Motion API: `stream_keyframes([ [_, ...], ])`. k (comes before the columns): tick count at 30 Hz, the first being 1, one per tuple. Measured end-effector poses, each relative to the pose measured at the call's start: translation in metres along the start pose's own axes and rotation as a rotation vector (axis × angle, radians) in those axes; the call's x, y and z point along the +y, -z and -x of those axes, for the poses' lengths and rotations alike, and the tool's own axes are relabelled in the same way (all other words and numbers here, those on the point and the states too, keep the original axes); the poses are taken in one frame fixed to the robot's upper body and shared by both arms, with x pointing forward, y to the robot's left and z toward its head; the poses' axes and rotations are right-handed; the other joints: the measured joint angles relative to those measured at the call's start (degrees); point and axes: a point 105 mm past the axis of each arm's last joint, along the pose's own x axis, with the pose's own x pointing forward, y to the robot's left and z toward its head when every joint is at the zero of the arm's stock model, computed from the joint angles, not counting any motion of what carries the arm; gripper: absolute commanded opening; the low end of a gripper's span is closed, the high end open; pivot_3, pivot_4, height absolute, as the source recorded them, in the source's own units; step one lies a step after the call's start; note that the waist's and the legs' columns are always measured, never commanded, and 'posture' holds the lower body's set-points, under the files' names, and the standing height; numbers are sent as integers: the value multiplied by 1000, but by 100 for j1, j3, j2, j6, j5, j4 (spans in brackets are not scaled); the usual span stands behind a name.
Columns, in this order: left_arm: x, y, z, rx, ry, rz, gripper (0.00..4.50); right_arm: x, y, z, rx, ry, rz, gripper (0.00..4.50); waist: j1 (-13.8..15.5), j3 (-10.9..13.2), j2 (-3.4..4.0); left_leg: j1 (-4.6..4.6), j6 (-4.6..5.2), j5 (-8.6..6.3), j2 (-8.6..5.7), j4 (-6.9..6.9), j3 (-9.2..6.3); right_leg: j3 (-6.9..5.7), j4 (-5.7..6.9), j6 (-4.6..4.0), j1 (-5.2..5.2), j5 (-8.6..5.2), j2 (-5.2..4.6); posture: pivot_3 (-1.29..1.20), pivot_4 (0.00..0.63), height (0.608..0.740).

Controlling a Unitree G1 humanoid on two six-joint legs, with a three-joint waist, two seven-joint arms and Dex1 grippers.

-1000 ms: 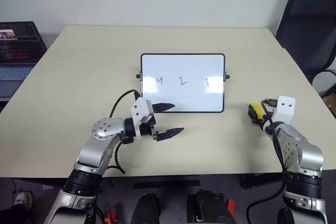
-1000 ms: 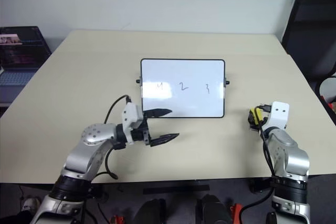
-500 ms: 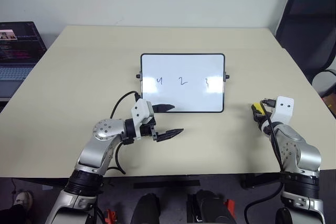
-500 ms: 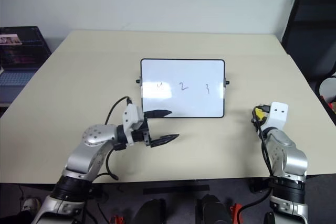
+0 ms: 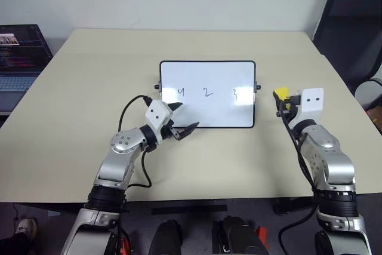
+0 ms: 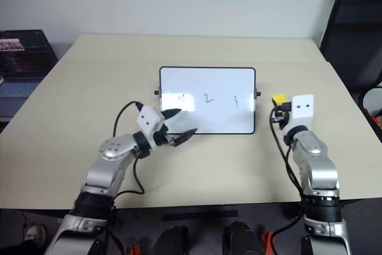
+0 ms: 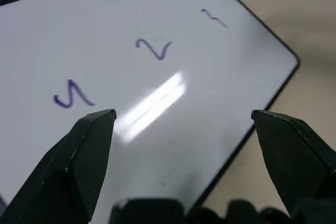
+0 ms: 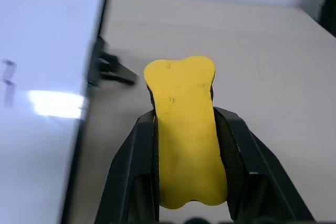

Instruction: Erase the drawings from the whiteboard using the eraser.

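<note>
**Eraser lifted and carried toward the board**

Now that the eraser (image 8: 186,129) is clamped between the right gripper (image 5: 285,103)'s two black fingers, it no longer sits low on the table near the right edge, where it was a second ago; it hangs just beside the whiteboard (image 5: 208,94)'s right side, level with the small knob there, yellow face up. The right arm has risen and swung left, so the pick-up looks finished and the wiping can begin. Nothing has been wiped yet: the drawings (image 5: 206,92), three thin marks in a row, all stand on the board. The nearest to the eraser is the right-hand mark.

Meanwhile the left gripper (image 5: 181,119) has moved in from the near table to the board's near left corner, its fingers spread wide and holding nothing, one tip over the white surface. That probably means it is about to steady the board.

Whether those fingertips touch the board or hover above it cannot be told. The eraser's dark underside is out of sight, and the third mark is faint and cut short in the wrist views. A laptop (image 5: 21,58) at the far left is cropped by the frame.
</note>
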Motion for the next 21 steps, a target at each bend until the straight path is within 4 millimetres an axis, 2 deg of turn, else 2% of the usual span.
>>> stream_keyframes([
  [4,-2,0,-3,-3,-13,-1,4500,24,-15,-11,-67,-72,-5,1126,4,0,0,0,0,0,0,1,-3,-2,3,0,0,0,-1,0,150,740],
  [7,-6,-1,-7,-11,-6,3,4500,37,-17,-24,-66,-93,-53,1126,3,0,0,2,0,1,1,3,-3,-3,8,1,0,2,0,0,150,740],
  [13,-7,-12,-15,-37,6,-16,4500,78,-31,-47,-75,-188,-48,1126,-1,0,0,0,0,1,1,3,-3,-3,6,1,0,2,0,0,150,740],
  [21,-7,-15,-15,-38,2,-18,4500,86,-16,-60,15,-191,3,1126,4,-1,-1,-1,0,1,0,2,-4,-3,6,-1,-1,4,-4,0,150,740],
])
